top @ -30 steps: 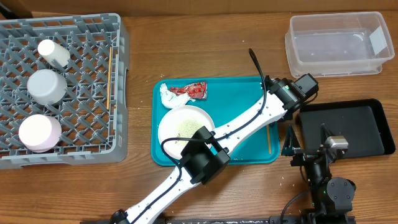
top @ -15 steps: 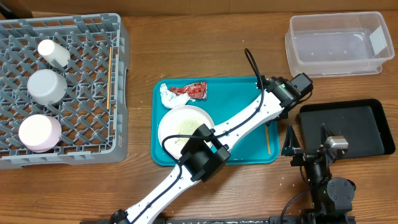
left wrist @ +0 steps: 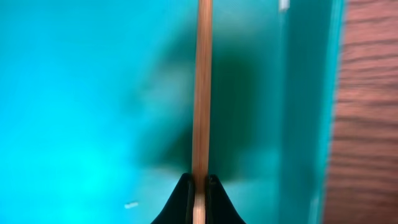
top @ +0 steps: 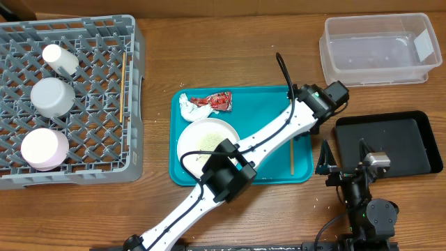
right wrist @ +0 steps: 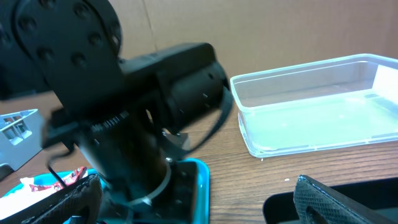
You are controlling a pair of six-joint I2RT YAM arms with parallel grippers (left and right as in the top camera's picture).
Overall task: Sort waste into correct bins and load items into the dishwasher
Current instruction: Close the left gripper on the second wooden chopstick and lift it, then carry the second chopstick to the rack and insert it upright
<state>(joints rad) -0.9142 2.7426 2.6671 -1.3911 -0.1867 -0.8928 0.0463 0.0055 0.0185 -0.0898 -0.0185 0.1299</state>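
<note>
My left gripper (top: 298, 134) is shut on one thin wooden chopstick (top: 292, 157) over the right side of the teal serving tray (top: 265, 115). In the left wrist view the chopstick (left wrist: 201, 87) runs straight up from the closed jaws of the left gripper (left wrist: 199, 186). The second chopstick (top: 123, 87) lies in the grey dish rack (top: 132, 139), with two bowls (top: 52, 96) (top: 44, 148) and a small white cup (top: 58, 58). The white plate (top: 202, 136) carries rice grains. The red wrapper (top: 218, 102) and white tissue (top: 188, 106) lie on the teal tray. My right gripper (top: 327, 164) is open and empty.
The clear tub (top: 376, 49) stands at the back right, the black tray (top: 390, 143) in front of it. In the right wrist view the left arm (right wrist: 124, 112) fills the left side, close before the open right gripper (right wrist: 199, 208), with the tub (right wrist: 311, 118) behind.
The chopstick has shifted a little left on the teal tray with my left gripper shut on it. The right arm has not moved.
</note>
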